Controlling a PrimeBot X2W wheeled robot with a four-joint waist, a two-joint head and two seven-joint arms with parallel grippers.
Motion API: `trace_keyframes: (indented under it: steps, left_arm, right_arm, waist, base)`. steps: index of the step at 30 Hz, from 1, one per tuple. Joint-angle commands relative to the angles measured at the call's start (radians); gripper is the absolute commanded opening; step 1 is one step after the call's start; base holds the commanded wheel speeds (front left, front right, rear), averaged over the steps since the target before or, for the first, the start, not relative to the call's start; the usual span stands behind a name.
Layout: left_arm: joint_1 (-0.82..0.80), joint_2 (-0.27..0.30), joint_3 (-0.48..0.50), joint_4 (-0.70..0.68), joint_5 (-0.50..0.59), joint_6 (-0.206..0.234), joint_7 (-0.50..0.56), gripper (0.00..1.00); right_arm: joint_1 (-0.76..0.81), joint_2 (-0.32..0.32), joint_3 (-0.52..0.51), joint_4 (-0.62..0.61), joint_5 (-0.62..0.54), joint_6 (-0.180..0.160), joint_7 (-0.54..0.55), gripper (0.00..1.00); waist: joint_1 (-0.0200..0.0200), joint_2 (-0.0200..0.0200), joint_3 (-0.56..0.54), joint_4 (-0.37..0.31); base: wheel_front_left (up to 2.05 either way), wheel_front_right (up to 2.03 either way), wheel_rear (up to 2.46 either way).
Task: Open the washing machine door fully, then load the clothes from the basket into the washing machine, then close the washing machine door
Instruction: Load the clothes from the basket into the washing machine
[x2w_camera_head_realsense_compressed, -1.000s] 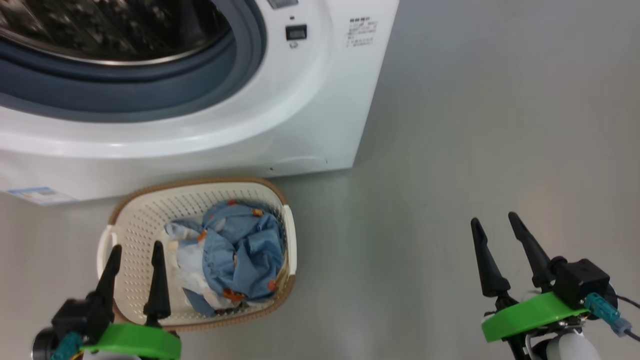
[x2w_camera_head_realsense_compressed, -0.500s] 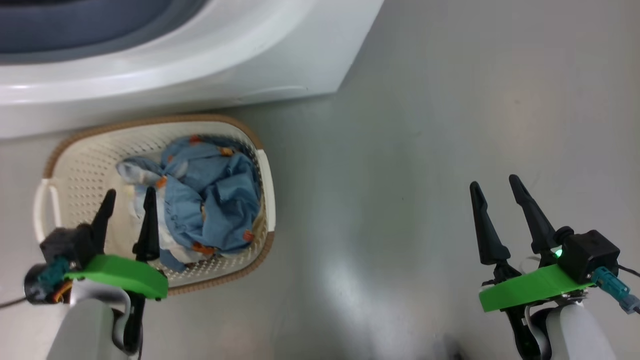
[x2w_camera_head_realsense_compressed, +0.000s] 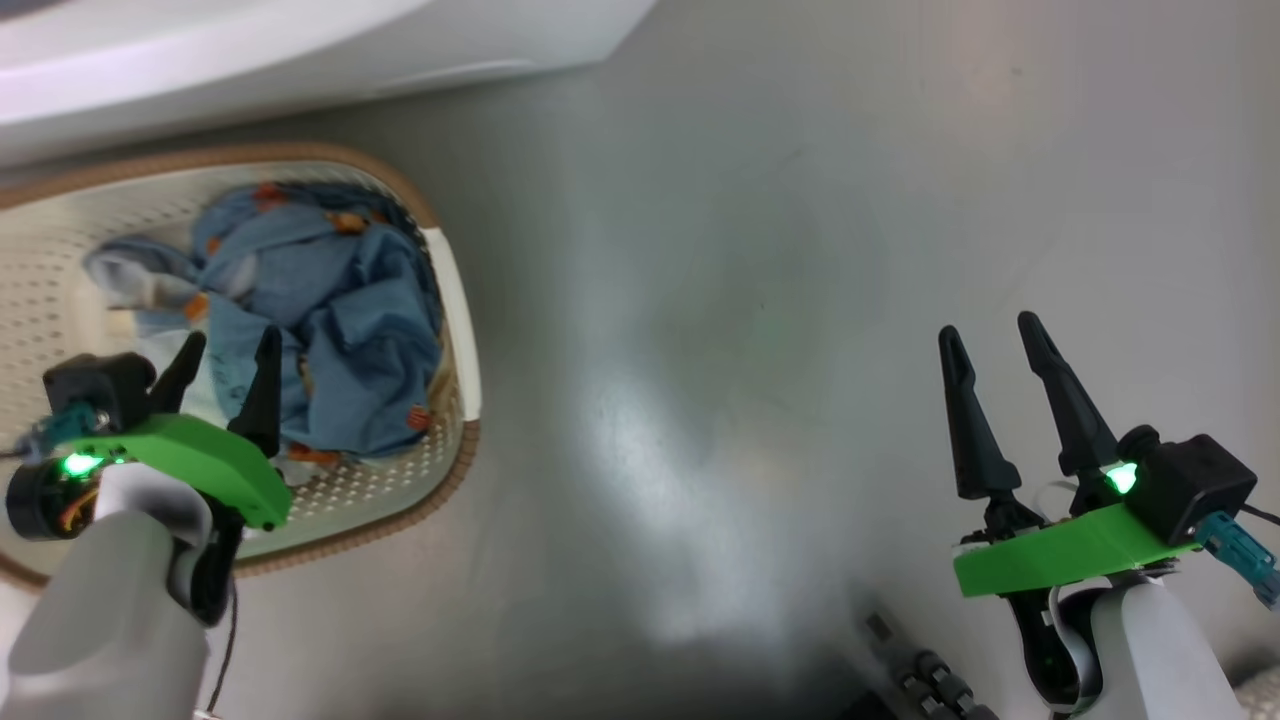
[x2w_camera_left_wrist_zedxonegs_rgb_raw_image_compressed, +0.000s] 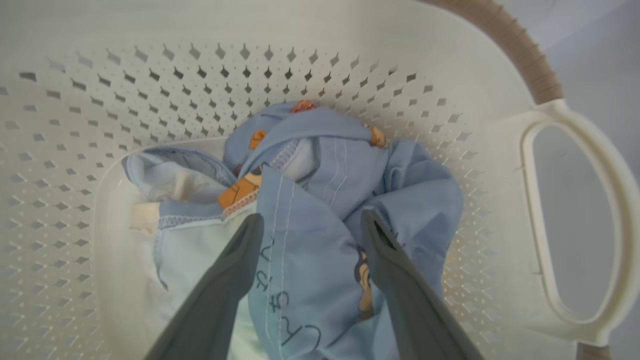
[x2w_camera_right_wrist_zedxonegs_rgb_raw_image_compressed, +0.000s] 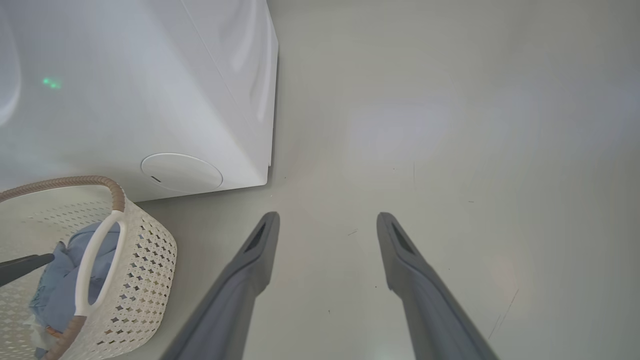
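The cream perforated basket (x2w_camera_head_realsense_compressed: 455, 300) stands on the floor just in front of the washing machine (x2w_camera_head_realsense_compressed: 300, 50). The washing machine door is out of view. Crumpled light blue clothes (x2w_camera_head_realsense_compressed: 330, 320) with orange prints lie in a pile in part of the basket. My left gripper (x2w_camera_head_realsense_compressed: 230, 345) hangs open above the basket over the pile. In the left wrist view its fingers (x2w_camera_left_wrist_zedxonegs_rgb_raw_image_compressed: 240, 260) straddle a fold of the blue clothes (x2w_camera_left_wrist_zedxonegs_rgb_raw_image_compressed: 320, 165) without pinching it, with the basket (x2w_camera_left_wrist_zedxonegs_rgb_raw_image_compressed: 200, 75) wall behind. My right gripper (x2w_camera_head_realsense_compressed: 987, 330) stays open above bare floor, far right of the basket. The right wrist view shows that gripper (x2w_camera_right_wrist_zedxonegs_rgb_raw_image_compressed: 327, 217), the basket (x2w_camera_right_wrist_zedxonegs_rgb_raw_image_compressed: 140, 250) and the washing machine (x2w_camera_right_wrist_zedxonegs_rgb_raw_image_compressed: 150, 100).
Grey floor (x2w_camera_head_realsense_compressed: 700, 300) stretches between the basket and my right arm. A round white cover (x2w_camera_right_wrist_zedxonegs_rgb_raw_image_compressed: 181, 172) sits low on the machine's front corner. A dark part of my base (x2w_camera_head_realsense_compressed: 910, 675) shows at the bottom edge. The basket's white side handle (x2w_camera_left_wrist_zedxonegs_rgb_raw_image_compressed: 575, 215) faces right.
The head camera has tilted down, so the machine and basket slid up and left. My left gripper has come down toward the blue clothes. The right gripper has moved down.
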Motion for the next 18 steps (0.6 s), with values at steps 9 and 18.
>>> trace_keyframes:
  steps: [9,18]
  left_arm:
    - [-0.080,0.097,-0.097,0.084,-0.131,-0.003,0.129,1.00]
    - [-0.180,0.141,-0.162,0.149,-0.162,-0.003,0.202,1.00]
  right_arm:
    - [-0.002,-0.002,0.050,-0.026,0.045,0.003,-0.007,1.00]
    - [-0.011,-0.002,0.068,-0.028,0.075,0.003,-0.007,1.00]
  waist:
    - [0.0000,-0.0001,0.104,-0.061]
    - [0.0000,-0.0001,0.156,-0.087]
  base:
    - [0.00,0.00,0.00]
    - [0.00,0.00,0.00]
